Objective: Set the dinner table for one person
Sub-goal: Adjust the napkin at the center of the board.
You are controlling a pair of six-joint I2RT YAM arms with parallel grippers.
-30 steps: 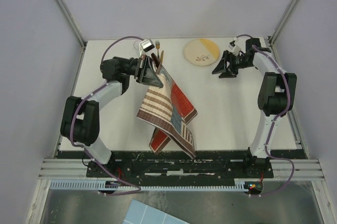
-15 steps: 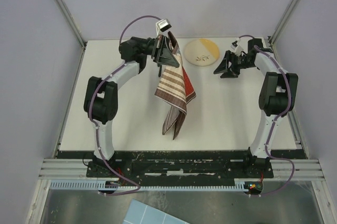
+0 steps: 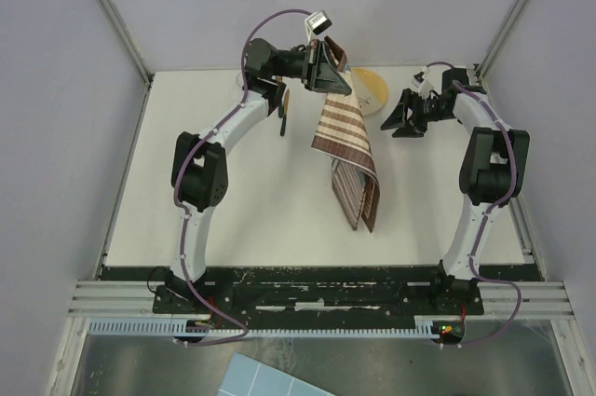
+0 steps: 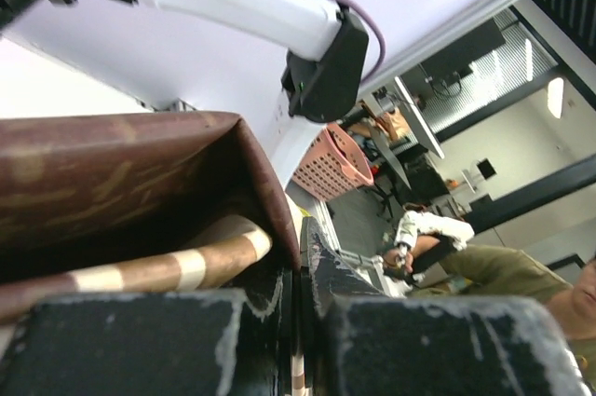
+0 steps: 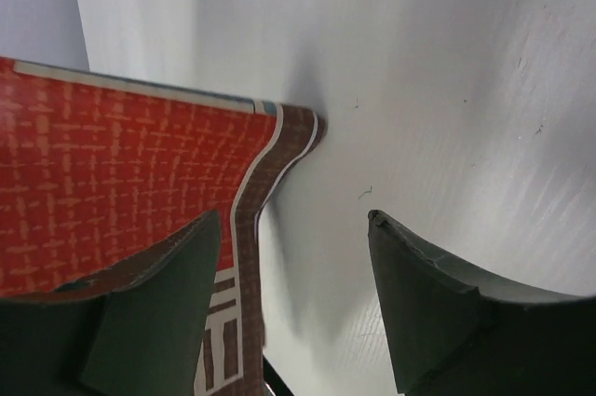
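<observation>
The big white worktop (image 3: 214,200), the dinner table, lies under the plate (image 3: 374,88). A striped cloth mat (image 3: 346,130) hangs in front of the plate and hides its left side. The left arm (image 3: 233,121) has its jaws closed tight on the mat's top corner, up left of the plate. The right arm (image 3: 468,228) holds its jaws open and empty, just right of the plate. Small cutlery (image 3: 284,115) lies left of the plate.
</observation>
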